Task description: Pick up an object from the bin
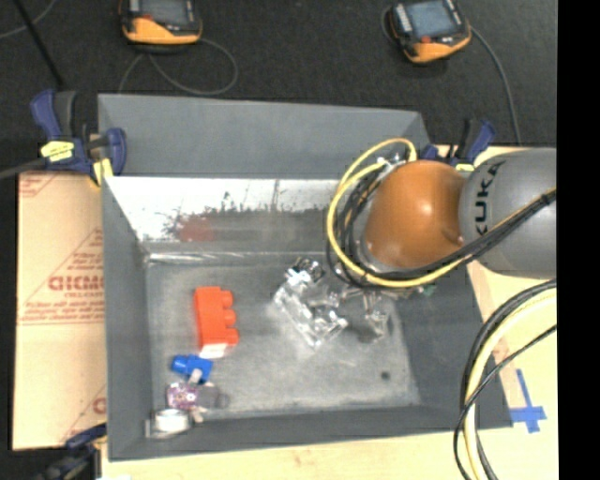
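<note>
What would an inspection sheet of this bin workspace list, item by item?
Surface: grey metal bin, floor scuffed, far wall smudged.
Job's things: clear plastic piece mid-floor, beside the gripper; red-orange toy brick to its left.
Clutter: small blue piece and purple-silver bit by the near left corner.
Grippers: gripper low in the bin, under the orange wrist cover.
Cables: yellow and black cables looped round that cover.
Surroundings: two orange-and-black devices beyond the bin.

The hand (364,314) hangs just beside a clear plastic piece (305,311), with an orange brick (216,319) farther left.
</note>
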Robot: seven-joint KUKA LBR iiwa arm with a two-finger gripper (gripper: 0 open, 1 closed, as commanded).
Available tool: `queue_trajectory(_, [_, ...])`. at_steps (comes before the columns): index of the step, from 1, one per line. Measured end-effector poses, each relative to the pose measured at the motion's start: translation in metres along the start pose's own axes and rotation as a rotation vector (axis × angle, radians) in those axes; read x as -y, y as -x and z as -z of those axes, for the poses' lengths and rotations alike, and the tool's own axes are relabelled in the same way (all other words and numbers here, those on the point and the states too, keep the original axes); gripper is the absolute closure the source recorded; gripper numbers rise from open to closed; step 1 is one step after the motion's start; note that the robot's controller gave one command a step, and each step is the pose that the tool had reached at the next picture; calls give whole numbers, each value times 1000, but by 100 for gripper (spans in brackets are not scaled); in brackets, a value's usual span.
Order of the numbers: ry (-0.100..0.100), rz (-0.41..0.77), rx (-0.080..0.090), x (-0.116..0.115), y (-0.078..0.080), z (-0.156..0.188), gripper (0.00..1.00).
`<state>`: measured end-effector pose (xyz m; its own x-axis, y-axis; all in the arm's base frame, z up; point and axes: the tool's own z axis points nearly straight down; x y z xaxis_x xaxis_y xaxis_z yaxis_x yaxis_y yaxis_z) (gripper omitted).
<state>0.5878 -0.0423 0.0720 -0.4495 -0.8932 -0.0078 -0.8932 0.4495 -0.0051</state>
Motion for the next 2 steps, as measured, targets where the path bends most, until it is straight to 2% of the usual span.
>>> queue_trajectory(1, [-1,313,-4,-50,43,1,0])
queue_trajectory(2, [-8,309,7,-49,47,4,100])
